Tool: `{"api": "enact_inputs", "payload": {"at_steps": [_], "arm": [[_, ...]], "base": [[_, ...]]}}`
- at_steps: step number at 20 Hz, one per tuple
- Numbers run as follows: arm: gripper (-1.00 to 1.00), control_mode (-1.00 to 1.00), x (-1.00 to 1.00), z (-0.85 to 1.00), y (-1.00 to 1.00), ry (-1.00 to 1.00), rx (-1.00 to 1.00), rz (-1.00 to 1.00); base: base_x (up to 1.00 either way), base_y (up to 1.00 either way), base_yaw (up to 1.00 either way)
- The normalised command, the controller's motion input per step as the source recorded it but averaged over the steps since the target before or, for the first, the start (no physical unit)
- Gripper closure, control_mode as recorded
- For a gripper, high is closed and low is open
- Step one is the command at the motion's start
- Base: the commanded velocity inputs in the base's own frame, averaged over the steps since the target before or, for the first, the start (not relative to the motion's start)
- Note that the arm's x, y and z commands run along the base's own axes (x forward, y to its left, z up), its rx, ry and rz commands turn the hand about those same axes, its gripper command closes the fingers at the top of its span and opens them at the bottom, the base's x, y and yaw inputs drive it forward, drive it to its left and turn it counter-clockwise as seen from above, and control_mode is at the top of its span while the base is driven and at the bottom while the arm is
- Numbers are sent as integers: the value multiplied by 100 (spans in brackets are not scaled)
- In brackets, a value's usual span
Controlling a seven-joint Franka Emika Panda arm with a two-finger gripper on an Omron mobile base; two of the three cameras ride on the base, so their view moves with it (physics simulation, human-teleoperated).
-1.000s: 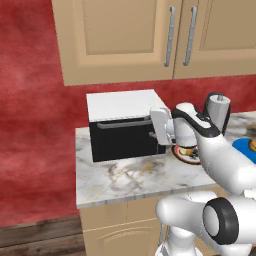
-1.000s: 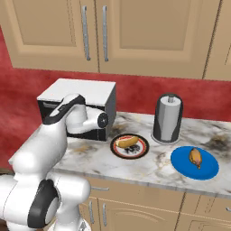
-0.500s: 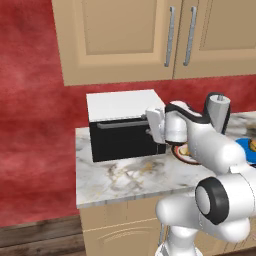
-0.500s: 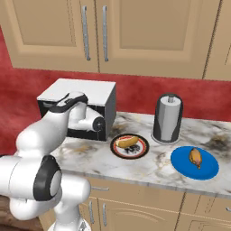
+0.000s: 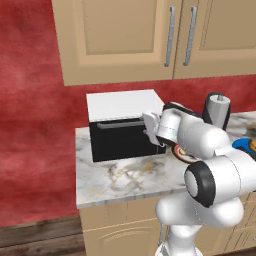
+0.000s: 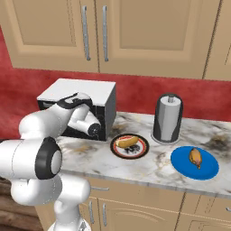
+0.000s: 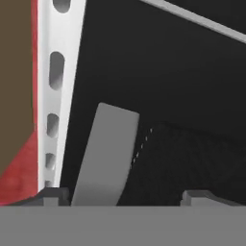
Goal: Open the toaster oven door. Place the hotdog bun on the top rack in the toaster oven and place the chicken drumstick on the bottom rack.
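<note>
**Gripper at the toaster oven's handle, door shut**

Left base view: the toaster oven (image 5: 125, 125) sits on the marble counter (image 5: 120, 180) under the wooden cabinets (image 5: 150, 40). The toaster oven door (image 5: 122, 140) stands closed, its grey handle (image 5: 120, 123) running along the upper edge. The gripper (image 5: 150, 129) is at the right end of that handle, against the door front.

Right base view: the arm reaches across the oven's front. The hotdog bun (image 6: 127, 142) lies on a dark plate (image 6: 131, 152) just right of the oven; the chicken drumstick (image 6: 196, 156) lies on a blue plate (image 6: 205, 169), to the right of the paper towel holder.

Hand view: both fingertips (image 7: 53, 196) stand apart, close to the black glass. The grey bar seems to lie between them, though whether they touch it I cannot tell.
</note>
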Motion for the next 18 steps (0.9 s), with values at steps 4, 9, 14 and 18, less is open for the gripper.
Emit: {"api": "enact_inputs", "payload": {"at_steps": [4, 9, 14, 18], "arm": [[100, -100, 30, -2, 0, 0, 0, -9], [100, -100, 4, 1, 2, 20, -3, 0], [100, -100, -25, 1, 0, 23, -3, 0], [100, -100, -46, -3, 0, 35, -14, 0]], "base": [[0, 0, 0], [0, 0, 0], [0, 0, 0], [0, 0, 0]]}}
